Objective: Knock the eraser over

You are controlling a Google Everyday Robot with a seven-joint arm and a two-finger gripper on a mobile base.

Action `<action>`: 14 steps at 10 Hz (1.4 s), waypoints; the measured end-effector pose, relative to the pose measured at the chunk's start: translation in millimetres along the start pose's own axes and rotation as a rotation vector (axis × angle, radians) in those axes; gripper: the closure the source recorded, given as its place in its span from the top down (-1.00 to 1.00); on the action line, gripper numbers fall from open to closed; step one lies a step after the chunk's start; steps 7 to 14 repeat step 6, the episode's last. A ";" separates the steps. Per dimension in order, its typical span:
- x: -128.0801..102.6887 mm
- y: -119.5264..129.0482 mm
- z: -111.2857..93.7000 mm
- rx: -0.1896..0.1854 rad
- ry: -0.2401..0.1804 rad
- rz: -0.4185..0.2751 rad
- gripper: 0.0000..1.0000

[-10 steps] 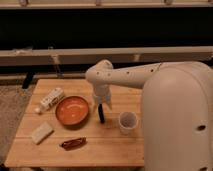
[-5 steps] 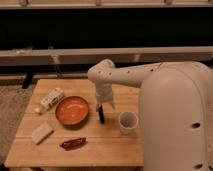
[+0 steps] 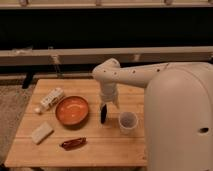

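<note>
Camera view shows our gripper hanging low over the wooden table, between the orange bowl and the white cup; we cannot tell how its fingers stand. Directly below it, seemingly touching, is the eraser, a dark slim block standing on end, its long axis upright or slightly tilted, top toward the gripper. We judge the risks to be a sideways sweep that clips the cup just beside it, or a push that slides the eraser along without tipping it. Farther off lie a white sponge, a reddish packet and a white bottle.
</note>
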 end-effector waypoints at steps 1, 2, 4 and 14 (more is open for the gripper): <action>1.0 -2.2 -0.5 0.003 -0.002 0.006 0.30; 1.4 -2.6 -1.4 0.004 -0.006 0.009 0.30; 2.2 -5.1 -2.0 0.004 -0.012 0.013 0.30; 3.9 -4.7 -1.5 0.005 -0.011 0.008 0.30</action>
